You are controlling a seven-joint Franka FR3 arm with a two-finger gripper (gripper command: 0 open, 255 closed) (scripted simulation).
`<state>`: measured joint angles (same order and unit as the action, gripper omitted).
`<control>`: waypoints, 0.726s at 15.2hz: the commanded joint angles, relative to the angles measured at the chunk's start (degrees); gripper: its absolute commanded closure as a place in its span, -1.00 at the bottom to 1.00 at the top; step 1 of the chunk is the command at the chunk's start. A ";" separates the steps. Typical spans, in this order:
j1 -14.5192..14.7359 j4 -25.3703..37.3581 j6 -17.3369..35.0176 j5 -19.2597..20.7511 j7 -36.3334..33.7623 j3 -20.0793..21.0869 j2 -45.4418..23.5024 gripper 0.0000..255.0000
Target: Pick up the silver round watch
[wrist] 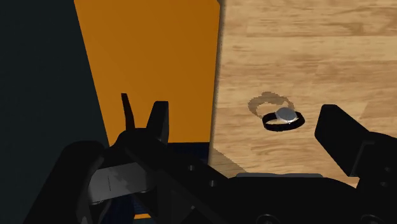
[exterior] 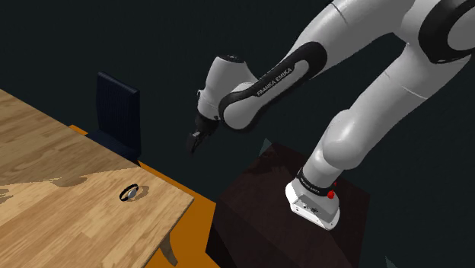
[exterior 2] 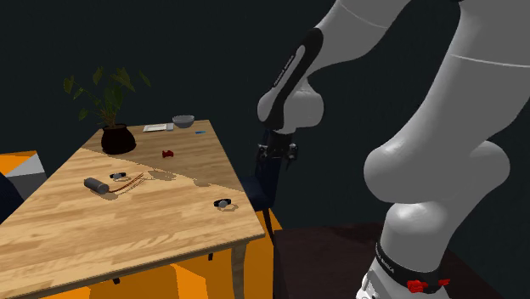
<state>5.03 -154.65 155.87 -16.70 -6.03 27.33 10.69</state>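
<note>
Pincer: the all-black pincer [exterior: 196, 142] hangs in the air with its two fingers spread apart and nothing clasped between them.
Pincer's place: in the shoulder view it sits past the edge of the tabletop [exterior: 53, 183], over the orange floor [exterior: 194, 232], higher than the watch and well apart from it.
Watch: a round silver face on a black strap, the watch [exterior: 131, 193] lies flat on the wooden tabletop, near the corner closest to the arm.
Watch, second exterior view: the watch [exterior 2: 222, 204] rests close to the tabletop's [exterior 2: 127, 221] right edge, and the pincer [exterior 2: 279, 155] hangs beyond that edge.
Watch, wrist view: the watch [wrist: 284, 117] shows in the gap between the fingers, nearer one finger than the other, touched by neither. A soft shadow lies just beside it on the wood.
Pincer, wrist view: the pincer [wrist: 245, 114] looks down on the tabletop's edge, with wood [wrist: 305, 44] on one side and orange floor [wrist: 153, 57] on the other.
Arm: the white arm [exterior: 358, 122] rises from a dark box stand [exterior: 259, 213] and bends over toward the tabletop.
Chair: a dark blue chair [exterior: 118, 114] stands at the tabletop's far side in the shoulder view.
Other things on the tabletop: a potted plant [exterior 2: 115, 132], a grey bowl [exterior 2: 183, 121], a small red thing [exterior 2: 168, 153] and a grey cylinder [exterior 2: 95, 183], all well apart from the watch.
</note>
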 commanded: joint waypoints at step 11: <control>19.54 18.48 20.79 53.50 -47.37 -22.27 -32.37 -1.00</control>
<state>21.04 -138.39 175.64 34.04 -50.34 8.45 -19.34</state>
